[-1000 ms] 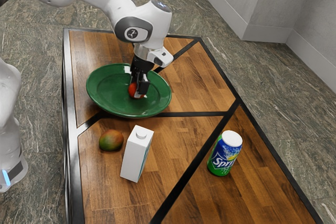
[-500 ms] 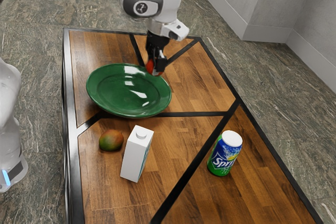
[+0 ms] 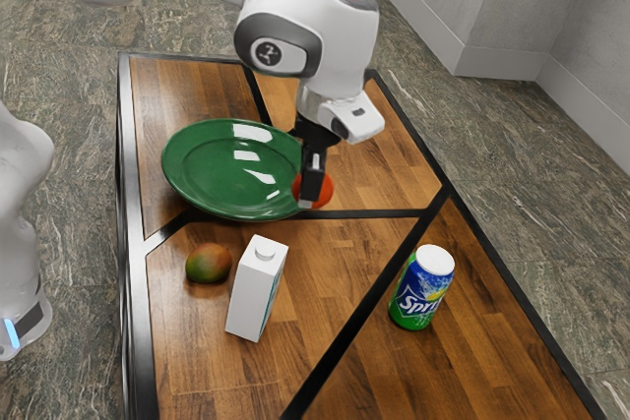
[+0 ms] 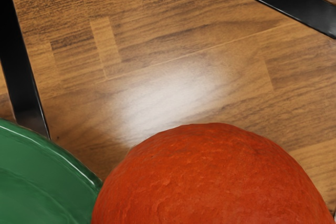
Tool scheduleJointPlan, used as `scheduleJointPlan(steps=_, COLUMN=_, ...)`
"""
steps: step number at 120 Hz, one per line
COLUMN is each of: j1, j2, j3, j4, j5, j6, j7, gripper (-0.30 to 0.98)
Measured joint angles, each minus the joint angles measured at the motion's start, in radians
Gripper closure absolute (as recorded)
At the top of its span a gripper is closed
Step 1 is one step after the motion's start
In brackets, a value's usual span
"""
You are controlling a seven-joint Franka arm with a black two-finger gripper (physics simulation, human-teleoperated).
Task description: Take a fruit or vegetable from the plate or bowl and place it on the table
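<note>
In the exterior view my gripper [image 3: 312, 191] is at the plate's edge on the exterior view's right, shut on a round orange-red fruit or vegetable [image 3: 326, 191]. One black finger covers part of it. Whether its underside touches the wood cannot be told. The green plate [image 3: 221, 170] has nothing on its visible surface. From the wrist view, the orange-red piece [image 4: 212, 177] looms large at the hand, over the wooden table [image 4: 173, 51], with the plate's rim [image 4: 63, 158] close beside it.
A red-green mango [image 3: 208, 264] lies on the table near a white carton [image 3: 256, 290]. A Sprite can [image 3: 421, 288] stands farther toward the exterior view's right. Black strips [image 3: 369, 302] divide the wooden tabletop.
From the plate, my hand has lifted the orange-red piece and carried it toward the exterior view's right. Since half a second ago it has come lower, beside the plate's edge.
</note>
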Motion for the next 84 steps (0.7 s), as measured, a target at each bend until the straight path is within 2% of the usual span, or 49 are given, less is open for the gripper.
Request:
scheduleJointPlan(steps=23, j1=-0.022, j2=0.007, j3=-0.070, j4=0.000, j5=-0.015, j6=0.021, j7=-0.023, gripper=0.54)
scheduleJointPlan(steps=46, j1=-0.031, j2=0.008, j3=-0.081, j4=-0.001, j5=-0.035, j6=0.028, j7=-0.029, gripper=0.19)
scheduleJointPlan(steps=73, j1=-0.027, j2=0.007, j3=-0.079, j4=-0.001, j5=-0.046, j6=0.030, j7=-0.027, gripper=0.05)
scheduleJointPlan(steps=77, j1=-0.026, j2=0.031, j3=-0.054, j4=0.053, j5=-0.042, j6=0.021, j7=-0.027, gripper=0.05)
scheduleJointPlan(steps=84, j1=-0.023, j2=0.136, j3=0.019, j4=0.258, j5=-0.028, j6=-0.029, j7=-0.026, gripper=0.04)
